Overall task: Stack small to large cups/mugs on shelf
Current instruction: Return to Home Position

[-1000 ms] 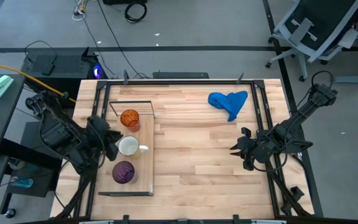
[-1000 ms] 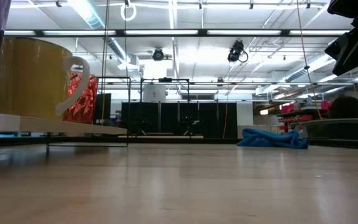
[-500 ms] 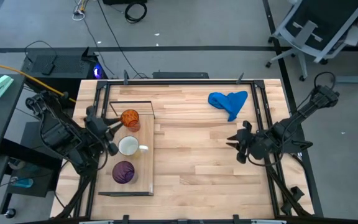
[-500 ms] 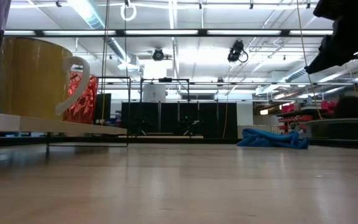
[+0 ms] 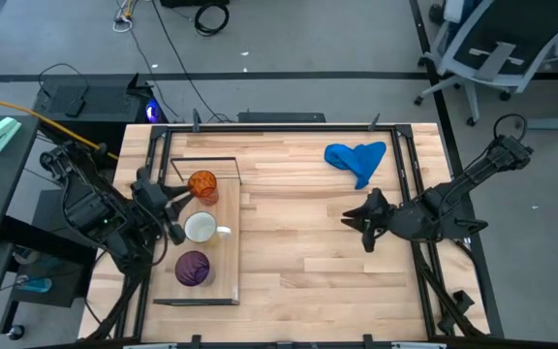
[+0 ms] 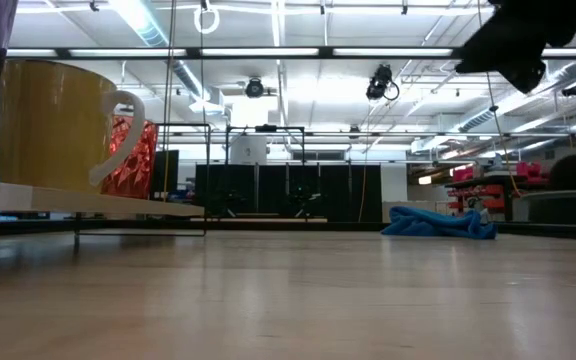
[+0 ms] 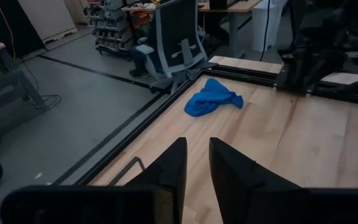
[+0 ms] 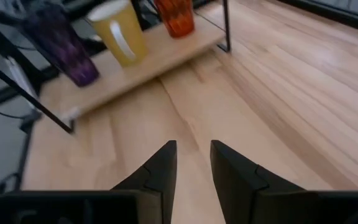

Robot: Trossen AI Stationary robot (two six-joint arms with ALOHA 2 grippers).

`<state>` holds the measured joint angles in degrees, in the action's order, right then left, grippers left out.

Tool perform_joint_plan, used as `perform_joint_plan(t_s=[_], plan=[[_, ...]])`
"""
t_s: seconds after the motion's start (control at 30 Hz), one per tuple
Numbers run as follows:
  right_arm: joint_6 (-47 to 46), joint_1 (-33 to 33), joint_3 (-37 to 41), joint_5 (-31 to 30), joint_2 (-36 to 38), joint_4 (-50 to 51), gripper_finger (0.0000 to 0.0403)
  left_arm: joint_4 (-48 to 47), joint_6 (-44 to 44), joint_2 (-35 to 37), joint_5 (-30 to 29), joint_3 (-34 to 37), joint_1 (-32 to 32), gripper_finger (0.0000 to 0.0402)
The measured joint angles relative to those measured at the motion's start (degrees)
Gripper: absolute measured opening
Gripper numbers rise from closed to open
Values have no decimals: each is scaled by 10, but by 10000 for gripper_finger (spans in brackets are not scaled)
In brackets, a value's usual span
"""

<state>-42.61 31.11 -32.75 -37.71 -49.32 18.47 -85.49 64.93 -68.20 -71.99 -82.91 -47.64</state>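
On the pale shelf at the table's left stand three vessels in a row. The orange cup is farthest, the yellow mug is in the middle with its handle toward the table's right, and the purple cup is nearest. My left gripper hovers at the shelf's left edge beside the mug and orange cup, open, with nothing between its fingers. My right gripper hangs above the bare table right of centre. It is open and empty and points toward the shelf.
A crumpled blue cloth lies at the far right of the table. Dark metal rails run along the table's sides. Bare planks stretch between the shelf and my right gripper. An office chair stands beyond the far right corner.
My right gripper has moved toward the table's left, rising a little and turning its wrist. My left gripper has stayed in place but rolled and swung its fingers toward the far edge, beside the orange cup. The cups have not moved.
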Motion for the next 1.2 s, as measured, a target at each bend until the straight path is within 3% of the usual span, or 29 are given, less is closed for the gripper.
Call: perform_joint_plan(t_s=[0.2,0.5,0.77,0.93,1.07,1.2], plan=[[23,0,0,15,0,-47,88,20,0,0,7,0,0,79],[100,0,-32,46,0,-48,7,30,4,0,17,0,0,71],[155,1,-116,87,0,-48,19,44,6,0,18,0,0,80],[168,13,-193,93,1,-43,16,90,-40,0,24,0,0,81],[200,40,-251,111,0,16,17,151,-116,0,69,0,-6,76],[170,76,-290,110,1,107,18,249,-201,0,134,0,-18,73]])
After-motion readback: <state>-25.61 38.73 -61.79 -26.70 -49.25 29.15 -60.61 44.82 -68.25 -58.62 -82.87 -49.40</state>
